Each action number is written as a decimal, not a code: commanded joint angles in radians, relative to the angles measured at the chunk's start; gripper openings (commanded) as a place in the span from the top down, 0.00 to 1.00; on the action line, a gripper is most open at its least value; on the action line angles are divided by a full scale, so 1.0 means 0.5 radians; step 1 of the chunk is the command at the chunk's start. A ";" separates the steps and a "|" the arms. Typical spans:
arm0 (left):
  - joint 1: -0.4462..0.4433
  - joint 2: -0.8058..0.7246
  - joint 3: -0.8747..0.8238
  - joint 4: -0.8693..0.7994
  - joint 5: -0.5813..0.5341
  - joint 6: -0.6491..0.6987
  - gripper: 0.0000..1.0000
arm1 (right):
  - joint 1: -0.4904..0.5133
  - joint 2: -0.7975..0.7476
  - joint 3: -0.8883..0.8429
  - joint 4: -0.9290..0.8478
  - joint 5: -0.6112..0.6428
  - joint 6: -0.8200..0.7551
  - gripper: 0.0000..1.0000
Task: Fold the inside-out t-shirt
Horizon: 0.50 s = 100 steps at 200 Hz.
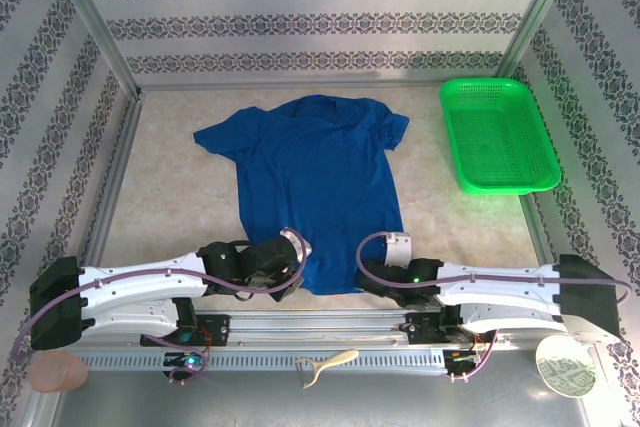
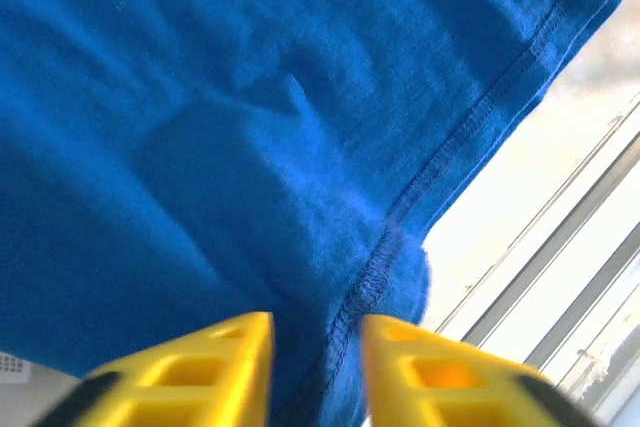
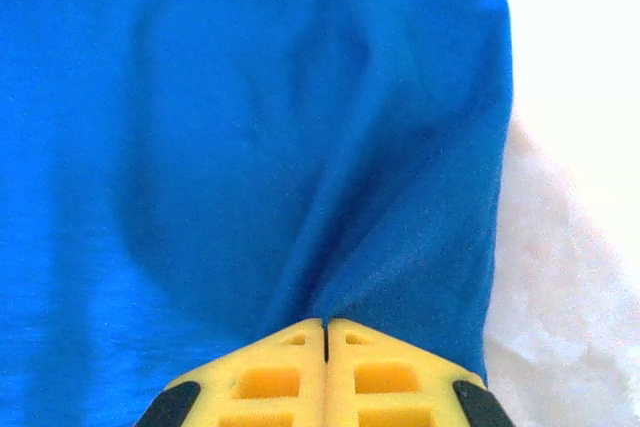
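One soft, seam-stitched blue t-shirt, hem seemingly inside right gripper.

Bright even light, faint shadows, tabletop blown out white in wrist views, foreground blurred

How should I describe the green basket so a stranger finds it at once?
On the pale table, look at the far right corner. A rectangular green plastic mesh basket lies there, apart from the royal blue cloth t-shirt at the centre; its open mesh sets it apart.
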<state>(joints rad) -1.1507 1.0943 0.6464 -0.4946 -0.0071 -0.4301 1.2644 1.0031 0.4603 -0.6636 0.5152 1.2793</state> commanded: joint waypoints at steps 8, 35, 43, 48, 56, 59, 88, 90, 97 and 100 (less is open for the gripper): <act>0.005 -0.051 -0.010 -0.088 -0.038 -0.004 0.33 | -0.052 -0.280 0.086 -0.099 0.038 -0.144 1.00; 0.008 -0.133 0.001 -0.153 -0.071 0.010 0.13 | -0.121 -0.541 0.083 -0.164 0.030 -0.176 1.00; 0.007 -0.156 0.012 -0.158 -0.070 0.019 0.11 | -0.137 -0.606 0.079 -0.175 0.025 -0.180 1.00; 0.008 -0.165 0.022 -0.158 -0.067 0.032 0.10 | -0.146 -0.652 0.077 -0.180 0.029 -0.180 1.00; 0.007 -0.173 0.042 -0.148 -0.057 0.053 0.09 | -0.157 -0.715 0.074 -0.183 0.029 -0.179 1.00; 0.007 -0.170 0.051 -0.140 -0.050 0.062 0.09 | -0.160 -0.740 0.072 -0.182 0.031 -0.180 1.00; 0.004 -0.013 0.171 -0.034 0.032 0.194 0.08 | -0.189 -0.926 0.079 -0.180 0.046 -0.187 1.00; 0.001 0.005 0.183 -0.027 0.037 0.202 0.08 | -0.191 -0.931 0.082 -0.182 0.044 -0.189 1.00; -0.006 0.076 0.226 0.003 0.046 0.235 0.08 | -0.197 -0.958 0.088 -0.186 0.046 -0.192 1.00; -0.011 0.108 0.247 0.018 0.049 0.252 0.08 | -0.200 -0.965 0.091 -0.189 0.048 -0.195 1.00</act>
<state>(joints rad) -1.1503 1.0676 0.6922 -0.5274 -0.0063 -0.3889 1.1767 0.5575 0.4847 -0.7254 0.5159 1.2034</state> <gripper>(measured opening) 0.919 0.054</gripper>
